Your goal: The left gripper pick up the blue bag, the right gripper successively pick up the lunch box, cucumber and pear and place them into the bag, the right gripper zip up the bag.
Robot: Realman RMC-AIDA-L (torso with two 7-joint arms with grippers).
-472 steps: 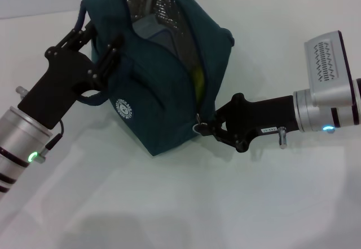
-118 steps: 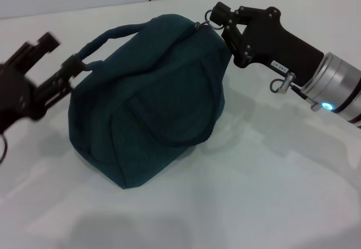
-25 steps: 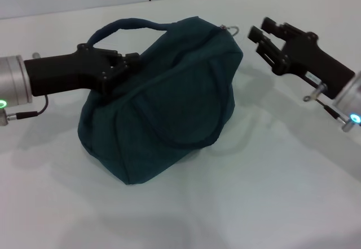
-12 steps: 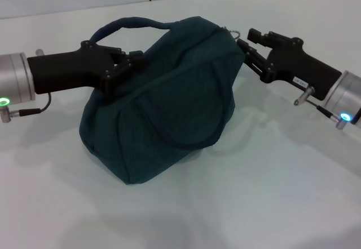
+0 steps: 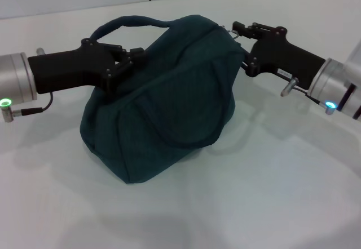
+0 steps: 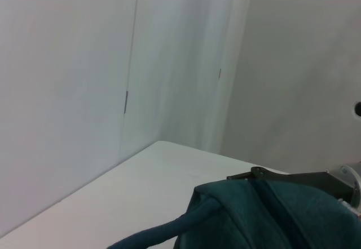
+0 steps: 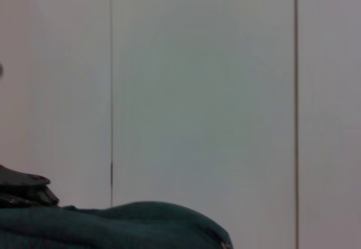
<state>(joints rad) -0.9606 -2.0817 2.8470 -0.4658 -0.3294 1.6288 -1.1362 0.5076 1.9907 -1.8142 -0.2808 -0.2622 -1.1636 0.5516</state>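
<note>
Zipping looks done: the blue bag [image 5: 161, 97] sits shut on the tabletop [image 5: 254, 198], the left gripper [image 5: 127, 63] squeezes its top, and the right gripper [image 5: 241, 30] has come back, part open at the ring pull [image 5: 232, 32].

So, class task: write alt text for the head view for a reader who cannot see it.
A dark teal-blue fabric tote bag, zipped shut, sits on a white table. The left black two-finger pincer presses its left side; the right black pincer is at the zipper's metal ring pull.
</note>
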